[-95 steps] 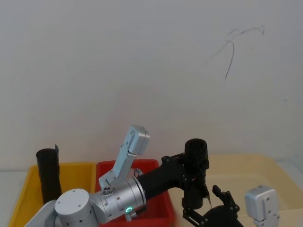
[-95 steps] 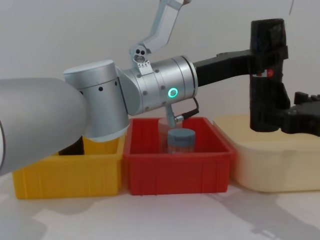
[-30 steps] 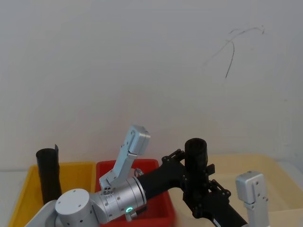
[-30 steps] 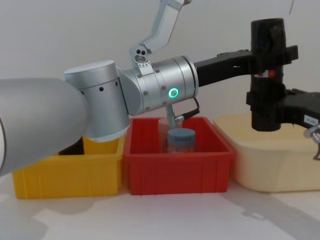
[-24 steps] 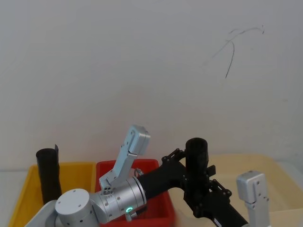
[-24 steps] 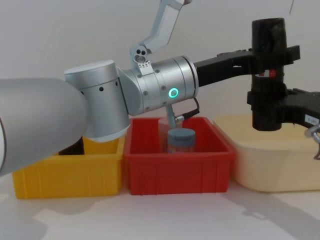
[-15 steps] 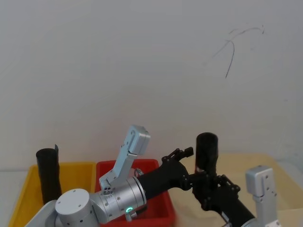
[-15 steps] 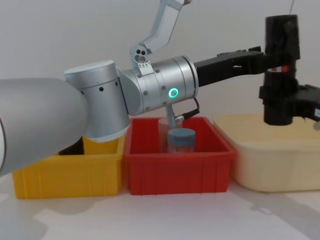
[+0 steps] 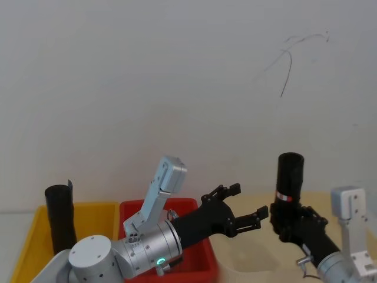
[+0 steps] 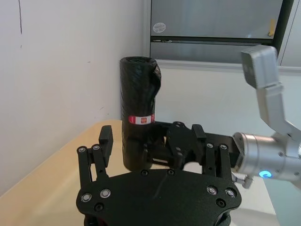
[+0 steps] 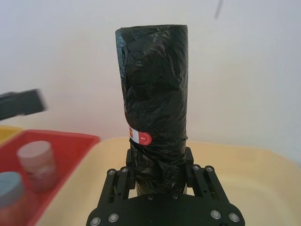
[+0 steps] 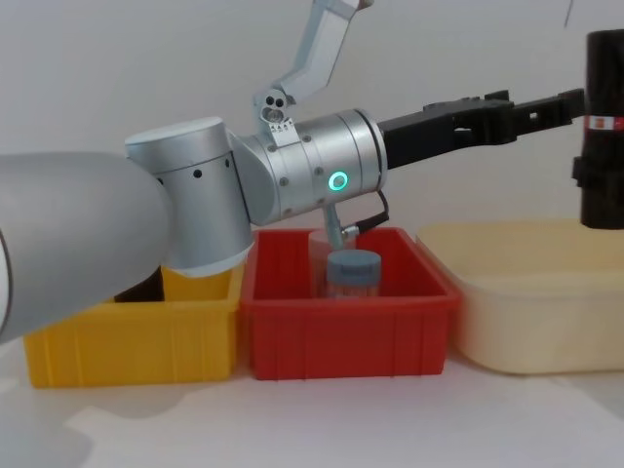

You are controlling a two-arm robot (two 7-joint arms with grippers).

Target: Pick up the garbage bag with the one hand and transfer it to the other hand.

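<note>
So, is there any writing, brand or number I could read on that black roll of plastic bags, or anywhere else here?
Red-and-white label band on the tall black roll of plastic bags: print too small to read.
Round white sticker on the grey cabinet door behind: too blurred to read.
No other words, numbers or signs can be made out.

Head looks down, chest looks across; both wrist cameras closely share the garbage bag (image 11: pixel 153 108).
</note>
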